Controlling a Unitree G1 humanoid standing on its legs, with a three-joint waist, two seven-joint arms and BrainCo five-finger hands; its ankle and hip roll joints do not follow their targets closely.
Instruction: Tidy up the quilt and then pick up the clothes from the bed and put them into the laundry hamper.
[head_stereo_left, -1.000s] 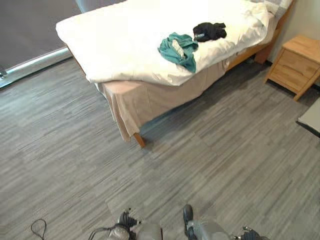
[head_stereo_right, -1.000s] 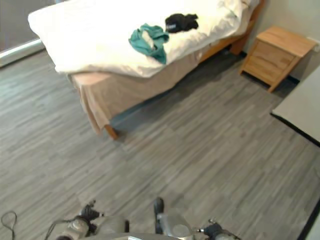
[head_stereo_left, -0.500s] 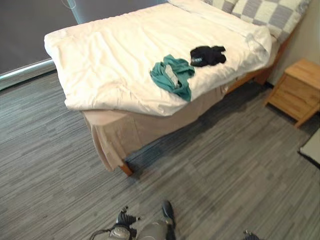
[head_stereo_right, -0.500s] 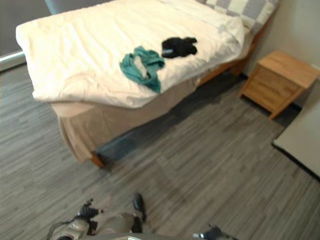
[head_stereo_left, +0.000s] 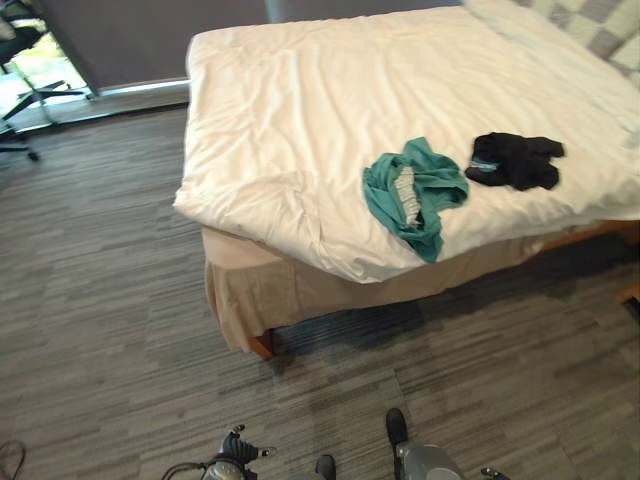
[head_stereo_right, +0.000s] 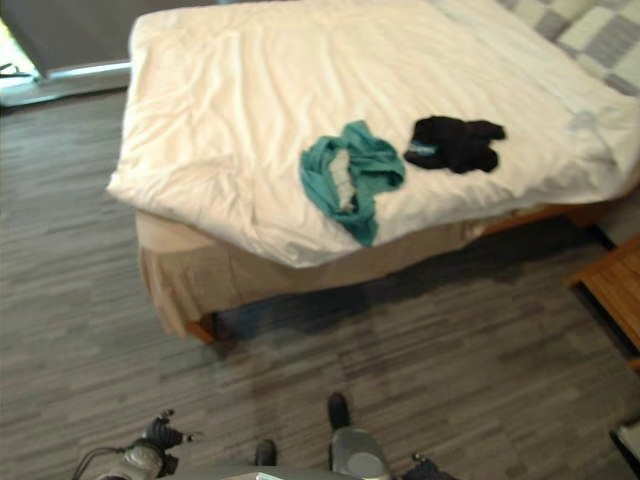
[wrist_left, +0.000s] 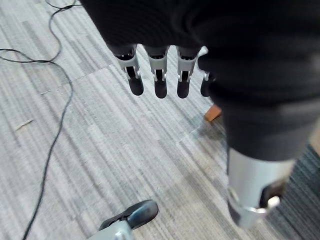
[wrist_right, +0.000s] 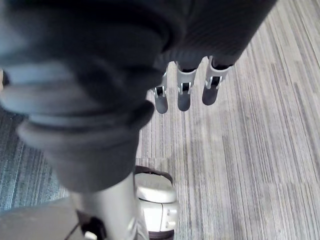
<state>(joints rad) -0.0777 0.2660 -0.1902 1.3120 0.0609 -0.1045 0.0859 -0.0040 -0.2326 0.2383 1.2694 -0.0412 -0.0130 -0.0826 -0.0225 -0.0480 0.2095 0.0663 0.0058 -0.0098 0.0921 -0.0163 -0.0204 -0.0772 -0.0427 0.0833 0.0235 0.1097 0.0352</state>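
1. Grey striped flooring (head_stereo_left: 90, 300) fills the lower half of my left eye view, with the bed (head_stereo_left: 240, 310) standing beyond it. On the bed, the cream quilt (head_stereo_left: 330, 110) lies spread flat with shallow wrinkles, its near edge hanging over the tan bed skirt (head_stereo_left: 300, 290). A teal garment (head_stereo_left: 412, 195) lies crumpled near that edge, one end trailing toward the drop. Just beside it, toward the head of the bed, sits a black garment (head_stereo_left: 515, 160), not touching the teal one. Part of an office chair (head_stereo_left: 15, 60) shows in the far left corner by the window.

2. From the right eye view I get the same layout, plus a checked pillow (head_stereo_right: 585, 25) at the head end and the corner of a wooden nightstand (head_stereo_right: 615, 290) at the right edge. Both garments lie well apart from where my arms hang.

3. On the left wrist view, my left hand (wrist_left: 160, 70) hangs over the bare floor, its fingers (wrist_left: 161, 80) straight and relaxed in a row, holding nothing. One wooden bed leg (wrist_left: 213, 112) shows just past the fingertips.

4. On the right wrist view, my right hand (wrist_right: 185, 85) also points down at the floor, fingers (wrist_right: 184, 92) straight, loose and empty, with neither garment near them.
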